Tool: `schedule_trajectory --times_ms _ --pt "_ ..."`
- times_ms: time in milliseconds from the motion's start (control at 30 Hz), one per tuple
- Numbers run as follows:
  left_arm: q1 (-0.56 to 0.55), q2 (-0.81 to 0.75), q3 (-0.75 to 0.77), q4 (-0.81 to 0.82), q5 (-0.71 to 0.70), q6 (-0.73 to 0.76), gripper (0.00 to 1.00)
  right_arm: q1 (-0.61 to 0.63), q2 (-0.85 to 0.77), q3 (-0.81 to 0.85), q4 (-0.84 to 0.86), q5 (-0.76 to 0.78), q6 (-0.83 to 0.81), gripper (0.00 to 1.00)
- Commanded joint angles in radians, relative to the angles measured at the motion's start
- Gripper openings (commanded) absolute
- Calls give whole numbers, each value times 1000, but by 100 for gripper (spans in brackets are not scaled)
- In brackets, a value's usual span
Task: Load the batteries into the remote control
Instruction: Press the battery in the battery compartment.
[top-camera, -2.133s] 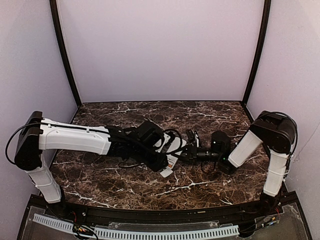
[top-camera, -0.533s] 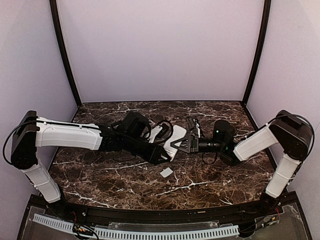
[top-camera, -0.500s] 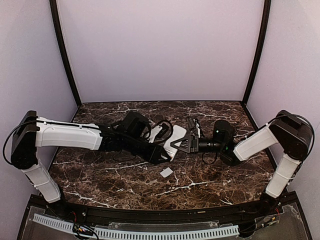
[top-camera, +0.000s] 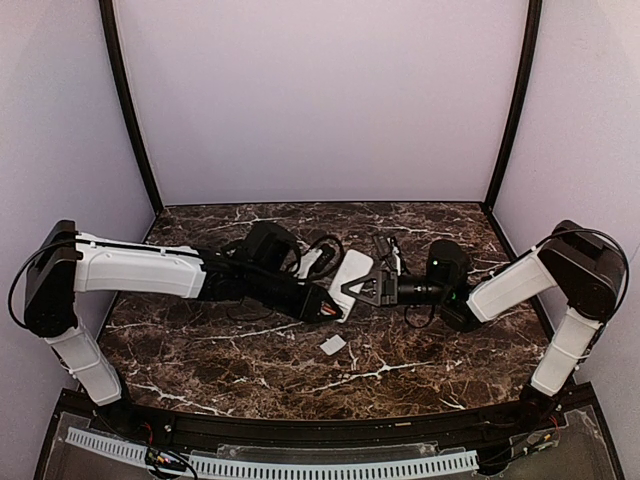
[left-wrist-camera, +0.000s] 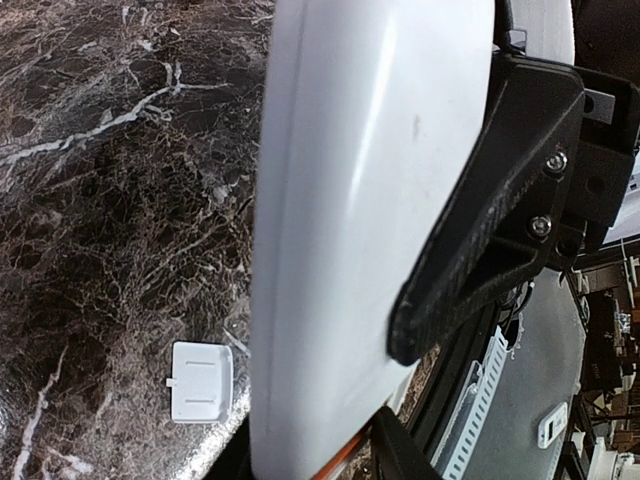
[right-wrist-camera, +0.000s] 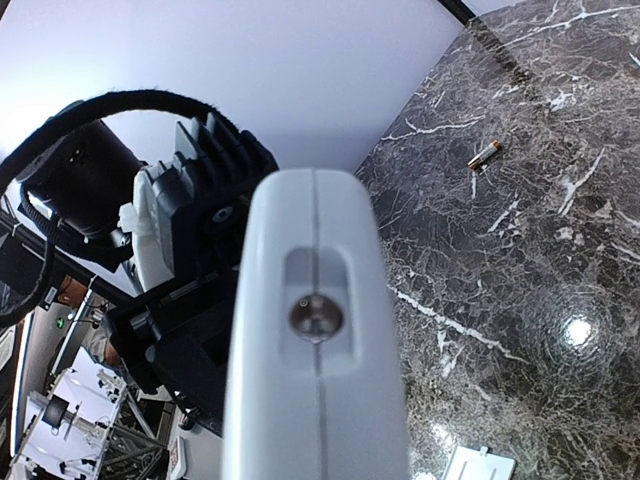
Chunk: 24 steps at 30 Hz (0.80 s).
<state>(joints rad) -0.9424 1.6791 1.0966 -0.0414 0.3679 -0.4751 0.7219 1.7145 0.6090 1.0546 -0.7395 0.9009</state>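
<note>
1. Where the two arms meet, the right gripper (top-camera: 360, 287) is clamped on the remote control (top-camera: 352, 270). One black finger (left-wrist-camera: 490, 200) is pressed against its plain white side, and the remote is held tilted, off the table.
2. Right wrist view sees the remote end-on, sticking straight out from the jaws, with a small round lens (right-wrist-camera: 315, 315) in its tip.
3. Left gripper (top-camera: 322, 303) sits tip-to-tip with the right one, just under the remote's lower end. Only dark finger stubs (left-wrist-camera: 400, 452) show at the bottom edge of its wrist view — can't tell if the jaws are gripping or apart.
4. Orange-red sliver (left-wrist-camera: 335, 463) shows between those stubs, right at the remote's edge. It is battery-coloured but mostly hidden.
5. White square piece (top-camera: 332, 345) lies flat on the marble table (top-camera: 200, 360), just below both grippers on the near side, apart from the remote.
6. Loose battery (right-wrist-camera: 485, 154) lies on the table well beyond the remote's tip, near the foot of the wall — touching nothing.
</note>
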Motion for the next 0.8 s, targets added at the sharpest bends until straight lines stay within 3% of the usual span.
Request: schedule_trajectory --times_ms 0,167,233,300,400,500,767 --pt "-5 31 -2 -11 -34 16 28 20 -13 11 61 -6 26 0" --pt "-5 49 23 -81 -66 54 25 19 -11 16 55 -6 24 0" --pt "-5 50 30 -99 -74 71 28 19 -8 18 52 -8 24 0" --pt "-4 47 39 -113 -84 92 41 15 -4 17 48 -6 25 0" --pt "4 27 55 -140 -107 139 52 -2 -6 11 43 -10 29 0" --pt "69 4 49 -160 -94 175 62 -34 -18 -5 20 -16 25 0" --pt "323 -19 68 -273 -162 287 67 -121 -72 -37 -91 -29 -25 0"
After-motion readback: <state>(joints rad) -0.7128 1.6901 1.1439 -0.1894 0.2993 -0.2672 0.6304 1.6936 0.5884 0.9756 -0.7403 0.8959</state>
